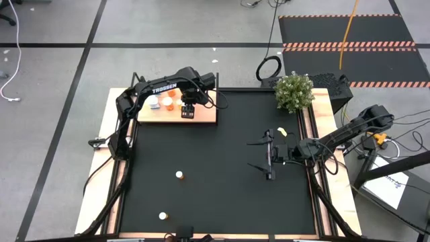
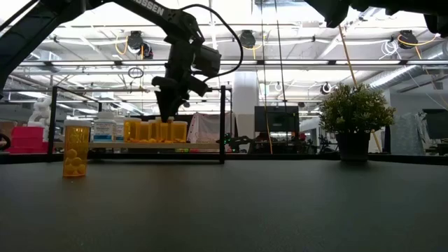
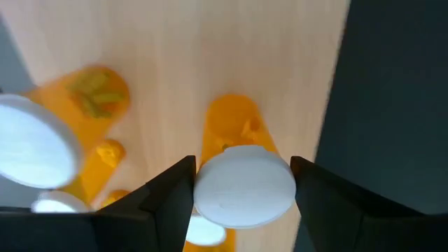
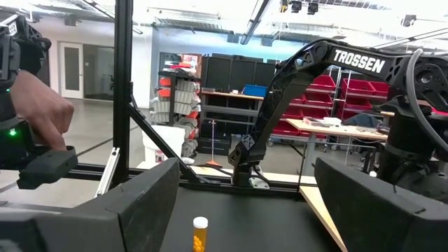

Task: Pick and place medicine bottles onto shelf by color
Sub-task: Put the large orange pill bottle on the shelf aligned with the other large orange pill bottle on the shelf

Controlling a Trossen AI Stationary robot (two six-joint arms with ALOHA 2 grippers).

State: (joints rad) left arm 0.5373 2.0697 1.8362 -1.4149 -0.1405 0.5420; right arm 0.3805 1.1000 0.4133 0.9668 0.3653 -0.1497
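Orange bottle stands upright in left end effector.

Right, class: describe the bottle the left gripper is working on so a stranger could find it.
Find the light-wood shelf at the mat's far left corner. The left gripper hangs over its right part, fingers either side of an orange bottle. Unlike its neighbours, its white cap sits between the fingers.

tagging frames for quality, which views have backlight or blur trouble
Low view: bright ceiling lights silhouette the left gripper over the shelf. Left wrist view: the white-capped bottle and its neighbours look soft, too close. High view: evenly lit, small.
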